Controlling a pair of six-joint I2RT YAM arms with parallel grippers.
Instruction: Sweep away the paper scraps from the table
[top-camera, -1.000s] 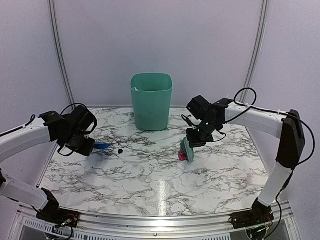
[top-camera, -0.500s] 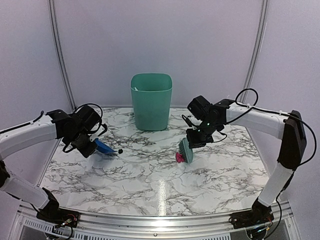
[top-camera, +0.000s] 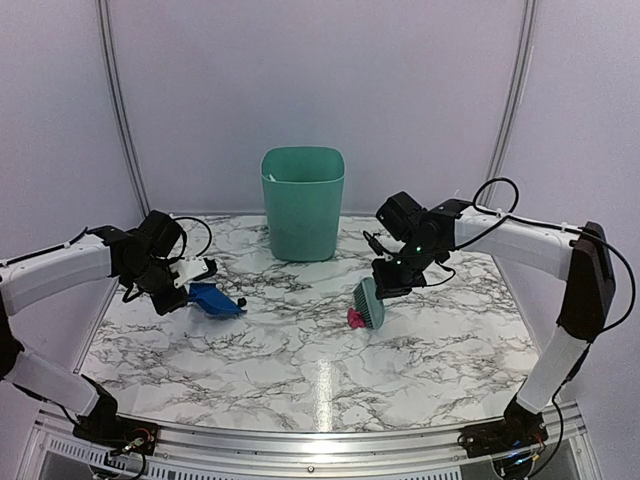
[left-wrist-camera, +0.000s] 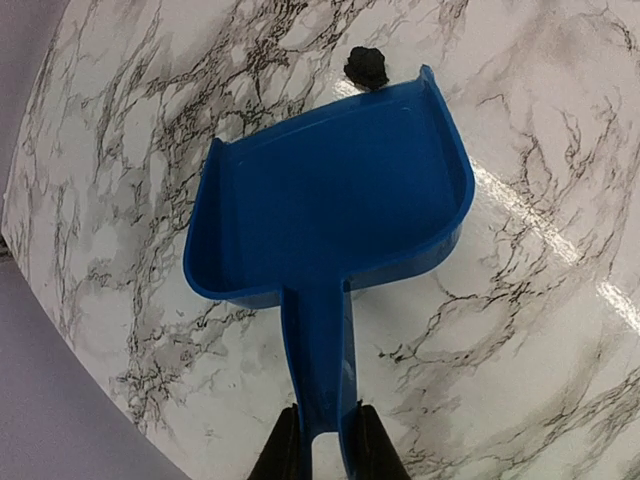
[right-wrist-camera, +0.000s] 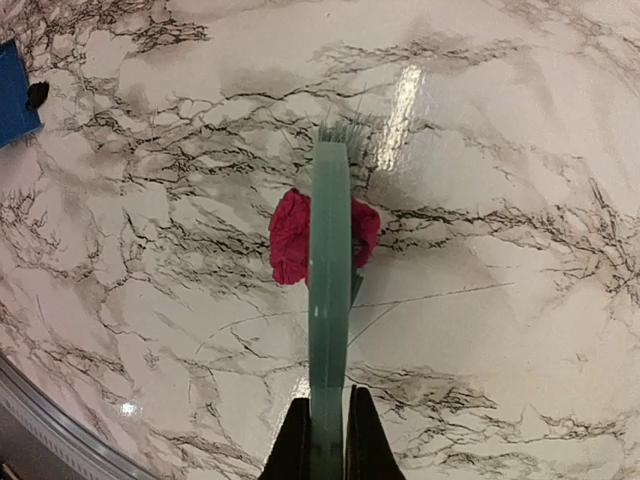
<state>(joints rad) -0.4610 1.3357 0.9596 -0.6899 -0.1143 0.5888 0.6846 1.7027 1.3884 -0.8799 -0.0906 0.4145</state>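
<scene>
Sweeping looks barely begun: the left claw (left-wrist-camera: 322, 442) clamps the handle of the blue plastic dustpan (left-wrist-camera: 330, 190), a crumpled black scrap (left-wrist-camera: 366, 66) just beside its front corner. The right claw (right-wrist-camera: 325, 440) grips the green hand brush (right-wrist-camera: 329, 285) against a magenta scrap (right-wrist-camera: 288, 238). Both scraps lie on the white marble tabletop (top-camera: 300, 360); the pan is empty.

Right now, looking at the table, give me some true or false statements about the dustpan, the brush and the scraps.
1. The left tool is shut on the handle of the blue plastic dustpan. True.
2. The black crumpled paper scrap lies inside the dustpan. False: it sits on the white marble-pattern table, just outside the pan's open front edge.
3. The right tool holds the green hand brush over the magenta-red crumpled paper scrap. True.
4. The tall green plastic bin lies tipped over. False: it stands upright at the table's far side.
</scene>
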